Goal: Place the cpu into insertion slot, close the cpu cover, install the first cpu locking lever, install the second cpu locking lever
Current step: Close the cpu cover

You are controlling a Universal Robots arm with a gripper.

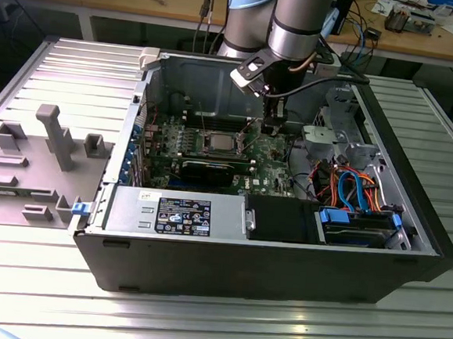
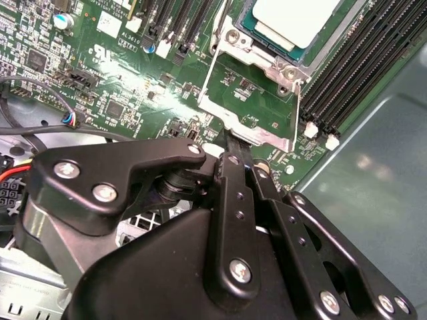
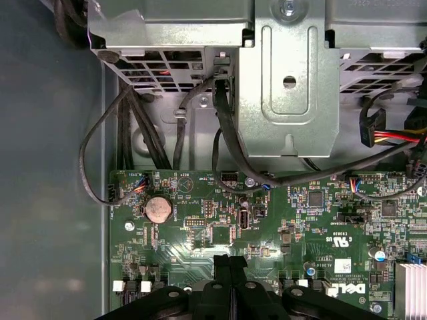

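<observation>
Both fingers (image 2: 230, 200) of the gripper (image 2: 235, 148) are pressed together, with the tips at the free edge of the cover (image 2: 220, 113). The cover is swung open off the slot (image 2: 280, 63), over the motherboard (image 2: 133, 87). Beyond it the cpu (image 2: 297, 20) sits in the slot, uncovered.

Claw (image 1: 271, 127) low inside case (image 1: 242, 269); near cpu (image 1: 217, 143)

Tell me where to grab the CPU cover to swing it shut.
Probably the cover's free edge, the thin bar farthest from the chip, coming in from the side opposite the chip. It is swung open, so that bar is exposed; the gripper is at it.
</observation>
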